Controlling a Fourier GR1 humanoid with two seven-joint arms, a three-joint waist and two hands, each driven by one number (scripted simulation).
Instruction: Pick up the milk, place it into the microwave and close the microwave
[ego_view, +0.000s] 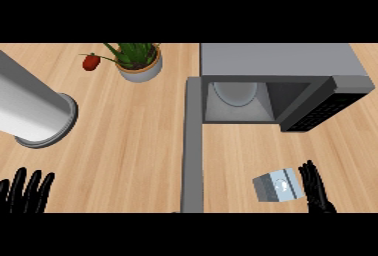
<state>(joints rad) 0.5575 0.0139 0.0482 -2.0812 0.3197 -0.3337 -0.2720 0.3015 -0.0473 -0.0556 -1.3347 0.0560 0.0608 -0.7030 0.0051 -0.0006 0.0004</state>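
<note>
**Milk on the desk, microwave open and waiting**

Head view, and it's the only one we've got: the right hand sits low on the right, fingers straight and pointing up, right alongside the milk. The carton lies on the wooden desk, tilted a little, and the fingers are just beside its right edge, perhaps touching it, though that's hard to call. Nothing is curled round it, so no grasp yet!

Over at the lower left corner the left hand rests open, fingers up, well away from the action.

Up ahead, the microwave stands with its door swung wide open toward us, reaching down between the two hands. The round plate inside shows bare, so the chamber is ready to receive.

Off to the side: a grey cylinder lying on the left, a potted plant at the top and a small red fruit next to it.

Scorecard, as I judge it: early days. Still to come are the pick-up, the carry into the chamber, and closing that door.
</note>
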